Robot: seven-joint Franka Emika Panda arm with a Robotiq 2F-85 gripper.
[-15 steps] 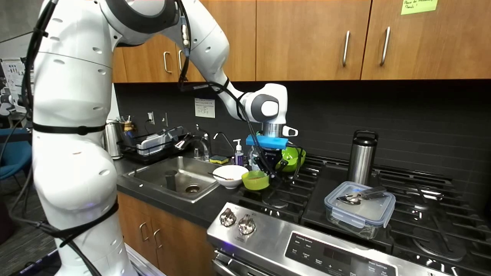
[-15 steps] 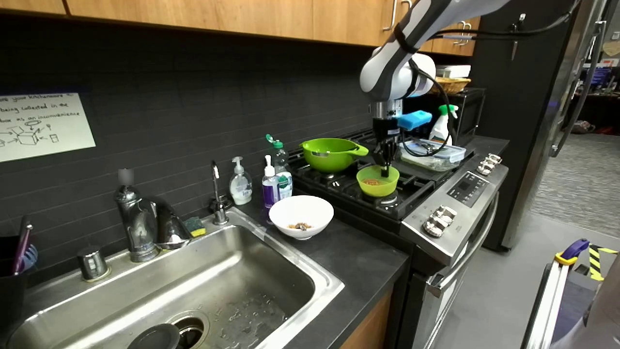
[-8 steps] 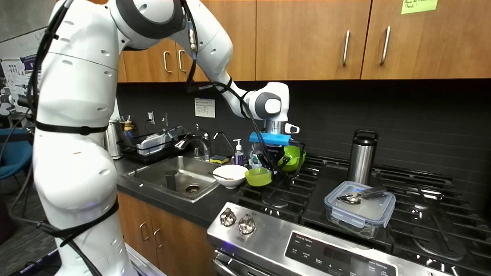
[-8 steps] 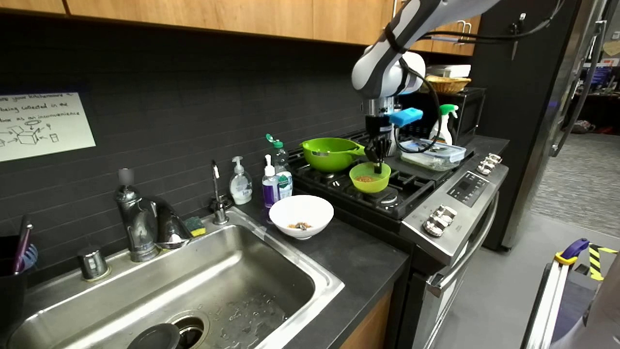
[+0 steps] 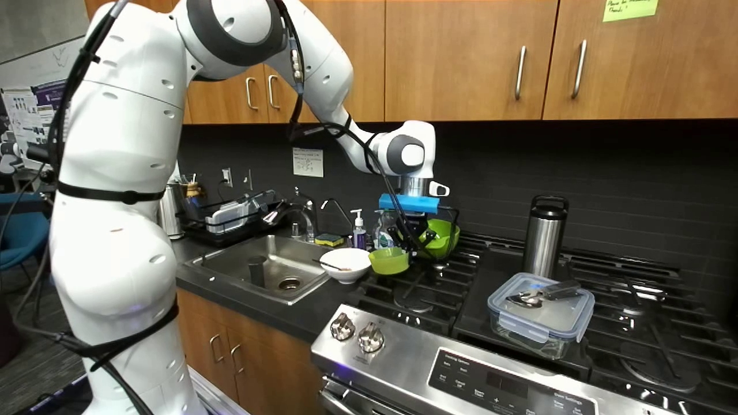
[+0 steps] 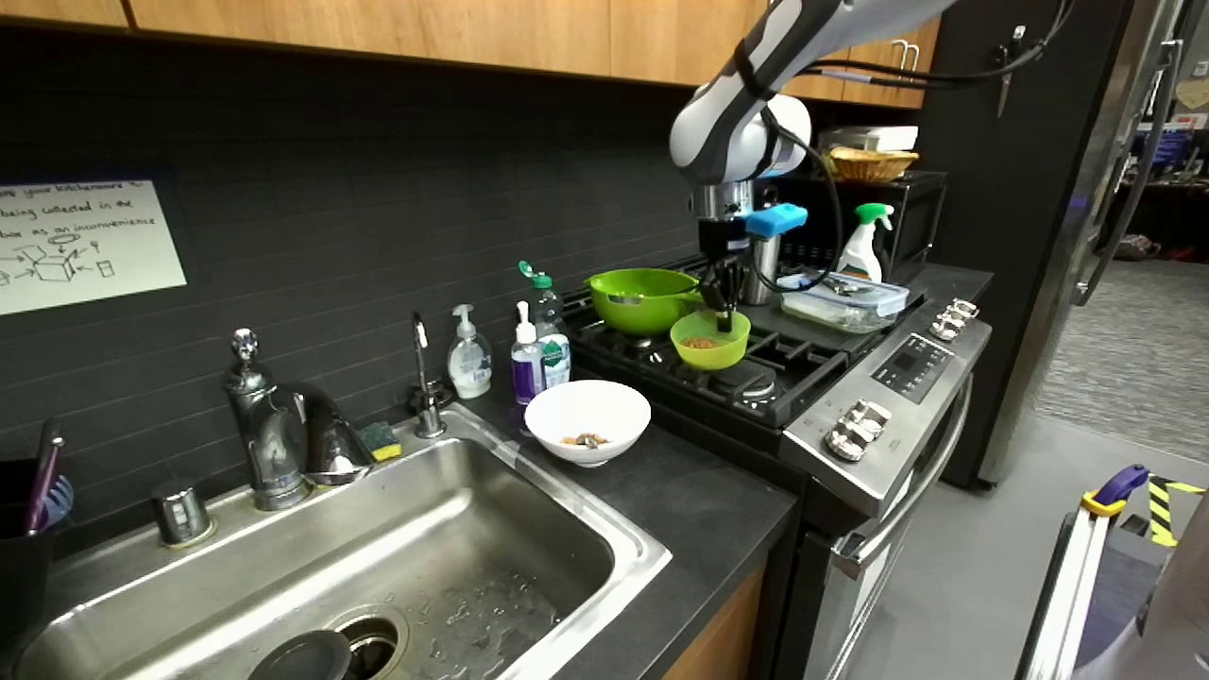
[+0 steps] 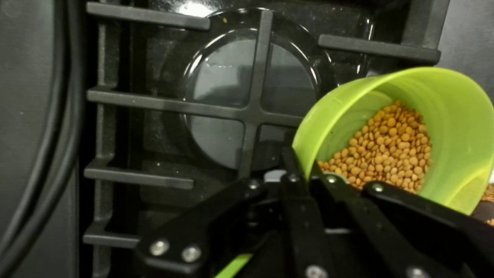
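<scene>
Tool point(image 7: 305, 166) clamped tight on the rim of a yellow-green bowl point(image 7: 459, 131) — orange-brown lentils point(image 7: 386, 152) inside — over black stove grates point(image 7: 154, 103).

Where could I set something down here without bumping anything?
Best bet: the dark counter between the sink, the white bowl and the stove. The burner grate beside the lime bowl looks bare too, but the claw holds that bowl. It's crowded toward the wall, with soap bottles behind the white bowl and a large green bowl on the stove.
</scene>
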